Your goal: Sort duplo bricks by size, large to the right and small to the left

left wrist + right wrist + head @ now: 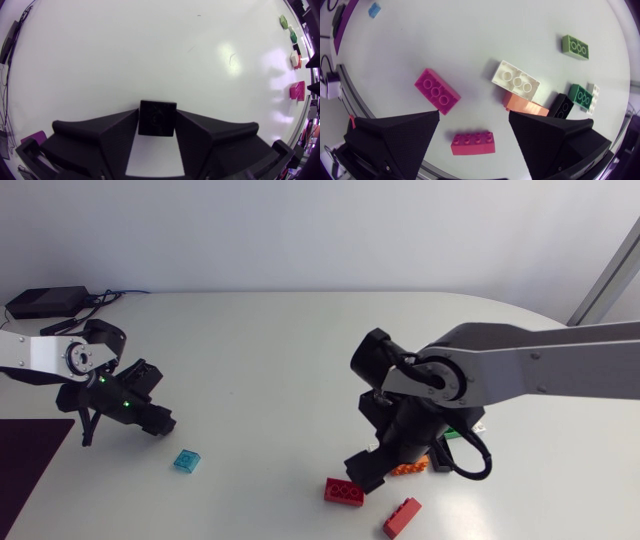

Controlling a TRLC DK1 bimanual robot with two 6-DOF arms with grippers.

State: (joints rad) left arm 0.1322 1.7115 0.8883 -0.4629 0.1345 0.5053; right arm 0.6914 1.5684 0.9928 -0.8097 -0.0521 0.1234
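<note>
1. Head view shows the white worktop (280,350) with the left arm at the far left and the right arm reaching in over a cluster of bricks on the right.
2. Left side so far: a small cyan square plastic brick (186,461) lies alone, just right of the left end effector (158,420).
3. The left end effector has its two fingers pressed on either side of a small black square plastic brick (157,118), held clear above bare worktop on the left.
4. Judging by that, this small brick is about to join the cyan one, so two small bricks are as good as sorted.
5. The right end effector (474,117) is spread wide and holds nothing; it hangs above the right-hand cluster.
6. Under it lie a magenta long plastic brick (437,91) and a pinkish-red long plastic brick (473,143), apart from each other.
7. Beyond them, a white long plastic brick (516,80) rests against an orange long plastic brick (525,105), and a light green long plastic brick (575,46) sits farther off.
8. The large bricks therefore seem already on the right.
9. Also there, as I judge it: a long black plastic brick (560,106), a long dark green plastic brick (581,95) and a long white plastic brick (594,97) sit huddled in that right cluster and look large enough to belong on the right.
</note>
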